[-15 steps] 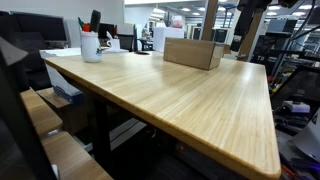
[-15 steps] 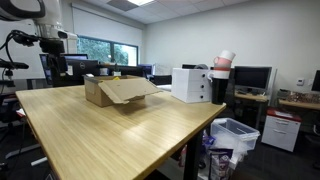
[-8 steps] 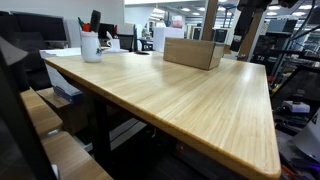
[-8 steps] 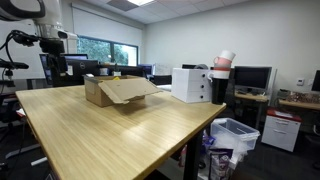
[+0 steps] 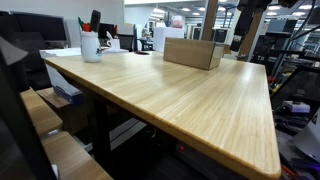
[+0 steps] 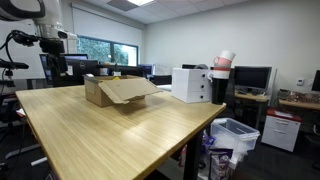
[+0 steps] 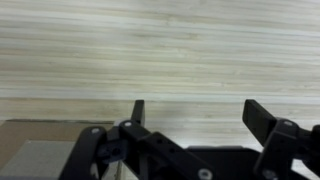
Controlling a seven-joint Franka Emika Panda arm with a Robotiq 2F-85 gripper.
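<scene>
Box (image 6: 118,92) on table (image 6: 100,140) far end; cup (image 5: 91,46) at corner; pincer (image 7: 197,112) above tabletop, seemingly beside box.

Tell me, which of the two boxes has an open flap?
The brown cardboard box on the wooden table: one flap lies folded out toward the camera. The white box beside it shows no open flap.

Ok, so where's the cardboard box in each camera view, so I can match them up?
In an exterior view: the cardboard box is upper middle, at the far end of the wooden table.
In an exterior view: the cardboard box is left of centre, one flap folded open.
Wrist view: a corner of it is at lower left.
Shared landmark: the wooden table, in all three.
</scene>
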